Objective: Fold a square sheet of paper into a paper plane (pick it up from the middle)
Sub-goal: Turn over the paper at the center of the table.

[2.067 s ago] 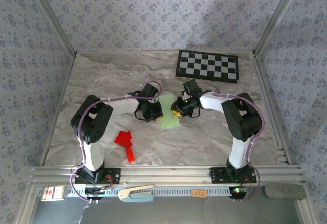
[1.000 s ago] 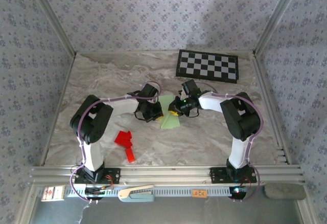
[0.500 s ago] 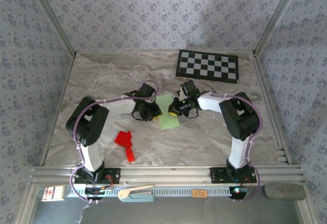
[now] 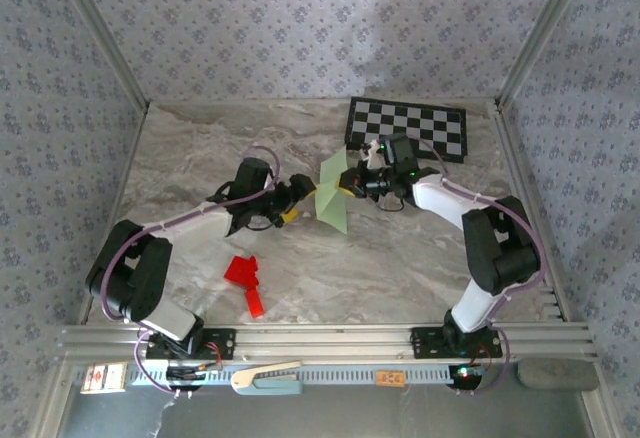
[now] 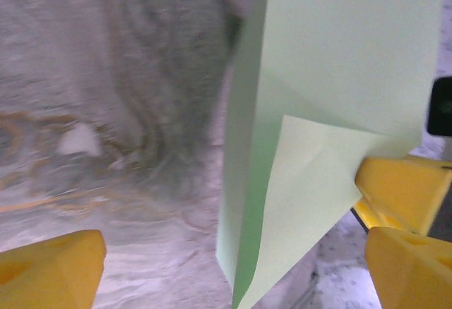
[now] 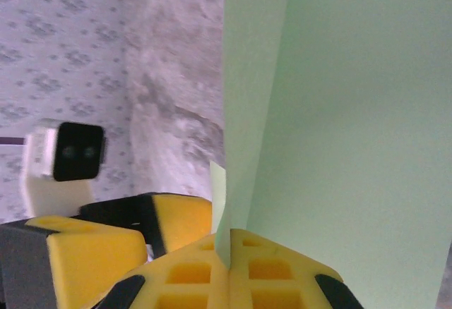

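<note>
Above the table (image 4: 200, 148), upright creased pale-green sheet (image 4: 335, 203)

Marbled table (image 4: 200, 148): checkerboard (image 4: 406, 128), red paper (image 4: 245, 280)

Colours, overhead view
Folded sheet of paper (image 4: 335, 203) is showing pale green; checkerboard (image 4: 407, 128) black-and-white, upper right; paper shape (image 4: 243, 276) bright red.

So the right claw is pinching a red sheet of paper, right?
Not quite. The sheet pinched in the right claw is pale green, not red, as the right wrist view shows. The red paper is a separate piece lying on the table, seen in the top view.
</note>
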`<state>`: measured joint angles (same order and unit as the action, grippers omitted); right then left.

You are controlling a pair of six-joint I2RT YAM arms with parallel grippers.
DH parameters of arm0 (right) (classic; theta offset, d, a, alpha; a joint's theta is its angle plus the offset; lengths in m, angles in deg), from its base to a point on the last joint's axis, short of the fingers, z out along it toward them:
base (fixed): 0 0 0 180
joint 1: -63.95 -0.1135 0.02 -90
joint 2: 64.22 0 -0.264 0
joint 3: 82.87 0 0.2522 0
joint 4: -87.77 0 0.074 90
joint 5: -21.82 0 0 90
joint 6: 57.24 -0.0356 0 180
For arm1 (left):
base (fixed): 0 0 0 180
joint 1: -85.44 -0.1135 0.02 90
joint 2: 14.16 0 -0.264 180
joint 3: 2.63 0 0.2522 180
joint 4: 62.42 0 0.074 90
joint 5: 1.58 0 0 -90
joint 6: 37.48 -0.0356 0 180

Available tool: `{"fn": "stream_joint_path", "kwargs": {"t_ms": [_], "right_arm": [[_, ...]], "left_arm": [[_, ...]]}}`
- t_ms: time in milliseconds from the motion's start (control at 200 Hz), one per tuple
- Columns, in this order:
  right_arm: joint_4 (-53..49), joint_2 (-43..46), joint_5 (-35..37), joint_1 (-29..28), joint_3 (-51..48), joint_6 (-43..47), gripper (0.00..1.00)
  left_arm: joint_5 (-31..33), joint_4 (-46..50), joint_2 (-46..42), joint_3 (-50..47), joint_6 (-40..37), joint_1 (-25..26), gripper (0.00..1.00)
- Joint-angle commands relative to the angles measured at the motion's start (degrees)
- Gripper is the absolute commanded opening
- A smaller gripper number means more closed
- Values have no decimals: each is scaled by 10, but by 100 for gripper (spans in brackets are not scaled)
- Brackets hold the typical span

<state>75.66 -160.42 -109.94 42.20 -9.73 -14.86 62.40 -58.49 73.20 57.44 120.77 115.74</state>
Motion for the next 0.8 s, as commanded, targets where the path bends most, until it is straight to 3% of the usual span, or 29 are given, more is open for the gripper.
{"fn": "stream_joint_path", "kwargs": {"t_ms": [0, 295, 795], "right_arm": [[68, 21, -65, 9, -9, -50, 6], [153, 22, -124, 16, -12, -132, 7], [162, 13, -134, 29, -31, -151, 13]], "left_arm": [[-64, -149, -2, -4, 56, -2, 98], [-76, -196, 7, 8, 64, -2, 91], [-74, -244, 11, -7, 88, -9, 38]]}}
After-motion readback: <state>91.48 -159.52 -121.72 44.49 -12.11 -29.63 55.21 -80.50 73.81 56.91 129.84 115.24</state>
